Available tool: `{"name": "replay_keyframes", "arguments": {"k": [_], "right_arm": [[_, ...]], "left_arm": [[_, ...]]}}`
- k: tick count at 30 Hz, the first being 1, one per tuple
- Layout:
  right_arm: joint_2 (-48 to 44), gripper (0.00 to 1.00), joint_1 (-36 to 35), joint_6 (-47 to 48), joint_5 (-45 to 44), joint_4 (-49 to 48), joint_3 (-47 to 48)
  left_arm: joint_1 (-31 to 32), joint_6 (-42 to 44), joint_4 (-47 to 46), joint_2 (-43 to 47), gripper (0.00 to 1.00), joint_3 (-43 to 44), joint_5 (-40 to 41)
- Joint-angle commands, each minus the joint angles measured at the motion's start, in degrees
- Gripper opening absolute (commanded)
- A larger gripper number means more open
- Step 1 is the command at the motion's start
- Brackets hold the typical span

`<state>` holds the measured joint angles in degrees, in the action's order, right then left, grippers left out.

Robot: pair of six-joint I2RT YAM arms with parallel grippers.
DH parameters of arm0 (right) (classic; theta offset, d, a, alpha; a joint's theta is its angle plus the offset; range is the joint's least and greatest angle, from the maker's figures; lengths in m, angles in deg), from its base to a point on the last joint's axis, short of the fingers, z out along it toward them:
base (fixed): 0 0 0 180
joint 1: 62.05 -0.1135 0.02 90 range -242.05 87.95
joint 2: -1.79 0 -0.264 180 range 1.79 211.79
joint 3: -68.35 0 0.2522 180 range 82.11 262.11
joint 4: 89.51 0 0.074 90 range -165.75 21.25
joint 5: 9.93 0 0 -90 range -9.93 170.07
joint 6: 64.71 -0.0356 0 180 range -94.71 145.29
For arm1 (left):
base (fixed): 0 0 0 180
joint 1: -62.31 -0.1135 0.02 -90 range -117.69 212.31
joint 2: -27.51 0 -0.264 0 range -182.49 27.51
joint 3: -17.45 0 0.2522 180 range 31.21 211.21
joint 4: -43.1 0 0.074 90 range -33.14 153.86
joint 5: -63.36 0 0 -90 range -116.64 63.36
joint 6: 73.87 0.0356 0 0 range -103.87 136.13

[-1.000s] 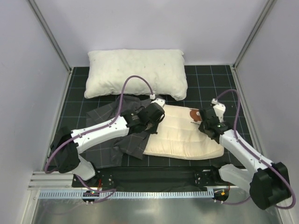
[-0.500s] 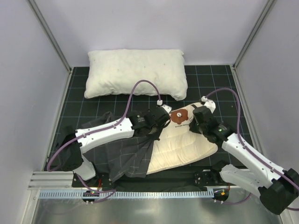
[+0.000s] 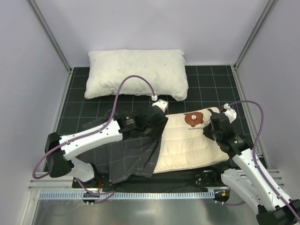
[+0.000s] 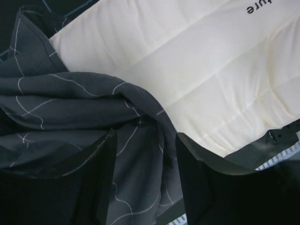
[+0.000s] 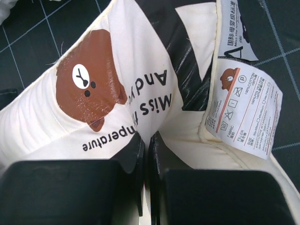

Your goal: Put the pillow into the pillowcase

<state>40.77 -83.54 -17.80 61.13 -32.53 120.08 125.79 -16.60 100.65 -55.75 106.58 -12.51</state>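
The cream pillow [image 3: 187,147] lies slantwise on the mat, its bear print [image 3: 193,118] at the far right end. Its left end sits under the crumpled dark grey pillowcase [image 3: 126,154]. My left gripper [image 3: 157,123] hovers over that overlap. In the left wrist view, the left gripper [image 4: 145,140] stands open, loose pillowcase [image 4: 79,103] folds lying between its fingers beside the pillow [image 4: 197,70]. My right gripper [image 3: 213,129] is at the pillow's right end. The right wrist view shows the right gripper [image 5: 149,145] shut on a pinched fold of pillow [image 5: 154,89] next to the bear print [image 5: 89,91].
A large plain white pillow [image 3: 136,72] lies across the back of the black grid mat [image 3: 206,84]. White walls and metal posts close in both sides. An aluminium rail [image 3: 140,194] runs along the near edge. The pillow's care label [image 5: 241,105] hangs by the right gripper.
The left gripper has opened and let go of the pillowcase. The right arm has drawn the pillow's bear end to the right, and the pillowcase has settled lower over the pillow's left end.
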Motion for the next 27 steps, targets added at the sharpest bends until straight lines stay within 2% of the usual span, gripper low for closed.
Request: {"name": "replay_keyframes", "arguments": {"k": [1, 3, 5, 6, 10, 13, 16, 18, 21, 27], "right_arm": [[0.30, 0.04, 0.23, -1.12, -0.85, -2.97, 1.05], [0.92, 0.05, 0.23, -0.94, -0.40, -3.40, 0.52], [1.53, 0.06, 0.23, -0.77, -0.22, -3.93, -0.09], [1.62, 0.07, 0.23, -0.68, -0.48, -4.37, -0.27], [2.32, 0.09, 0.23, -0.24, -1.36, -5.43, -0.62], [3.38, 0.09, 0.31, -0.06, -1.01, -6.31, -0.89], [3.73, 0.10, 0.40, -0.06, -0.49, -7.36, -1.24], [3.56, 0.09, 0.40, 0.11, -0.57, -7.97, -1.59], [3.64, 0.10, 0.58, 0.64, -0.57, -7.80, -1.41], [2.94, 0.09, 0.49, 0.99, 0.22, -8.24, -2.38]], "left_arm": [[2.25, -0.49, 4.88, 1.61, 0.59, 4.24, 4.75], [3.48, -0.93, 11.53, 1.00, 0.68, 5.92, 9.22], [7.17, -3.29, 17.26, -0.14, 0.70, 9.87, 13.27], [8.83, -4.52, 23.12, -1.19, 0.72, 11.01, 15.90], [19.80, -11.99, 29.41, -2.69, 0.73, 14.01, 20.23], [25.18, -17.70, 27.16, -3.22, 0.73, 11.56, 18.40], [25.64, -21.14, 21.79, -2.43, 0.72, 3.58, 15.50], [25.73, -21.76, 14.86, -1.91, 0.72, -2.30, 14.09], [25.55, -22.29, 8.61, -3.12, 0.73, -6.02, 13.90], [25.11, -21.76, 6.15, -10.77, 0.76, -3.83, 16.02]]}}
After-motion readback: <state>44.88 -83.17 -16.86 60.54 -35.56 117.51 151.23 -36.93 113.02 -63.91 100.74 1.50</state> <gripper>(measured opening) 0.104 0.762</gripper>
